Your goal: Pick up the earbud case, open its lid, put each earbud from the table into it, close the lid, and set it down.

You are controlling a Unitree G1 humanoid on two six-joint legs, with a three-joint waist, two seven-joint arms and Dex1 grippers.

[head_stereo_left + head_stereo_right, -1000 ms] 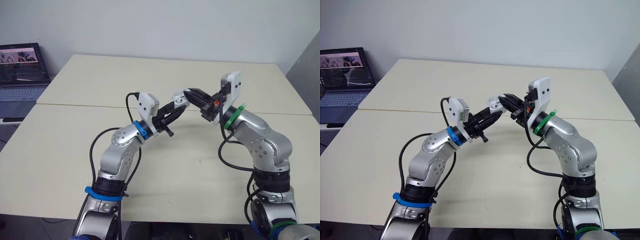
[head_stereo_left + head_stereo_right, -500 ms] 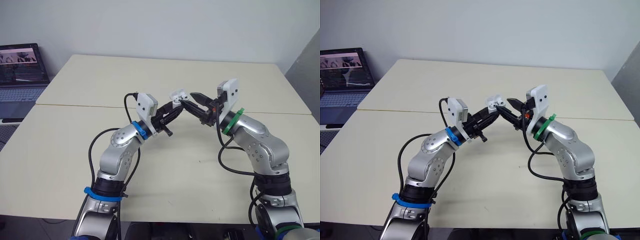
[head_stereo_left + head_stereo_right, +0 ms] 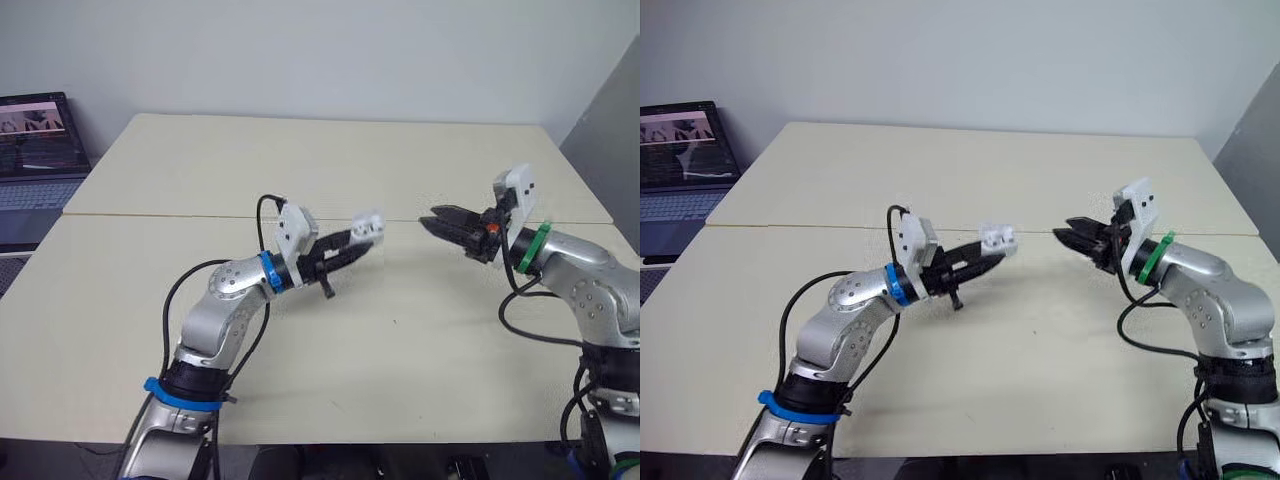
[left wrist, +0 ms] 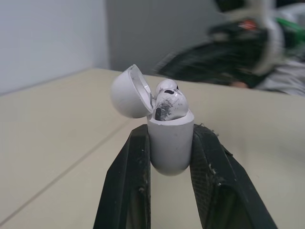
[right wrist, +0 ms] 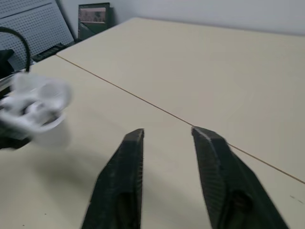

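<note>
The left tool (image 4: 170, 134) is closed on the earbud case (image 4: 170, 150). Its two black fingers (image 4: 127, 176) press on the two sides of the lower body of the case, and the case stands upright between them. The case is in the air above the tabletop (image 3: 300, 160), near the middle, over the seam line that runs across the tabletop. It does not touch the surface.

The lid (image 4: 127, 91) of the case is open and hangs back to one side on its hinge. Inside the case sit two white earbuds (image 4: 170, 102), their round heads rising above the rim. The nearer one has dark marks on it.

The right tool (image 5: 167, 134) is on the robot's right side, also above the tabletop. Its fingers are spread with a clear gap between them, and they hold nothing. It points toward the case but is apart from it.

A laptop (image 3: 35, 140) with a lit screen stands beside the far left corner of the tabletop.
</note>
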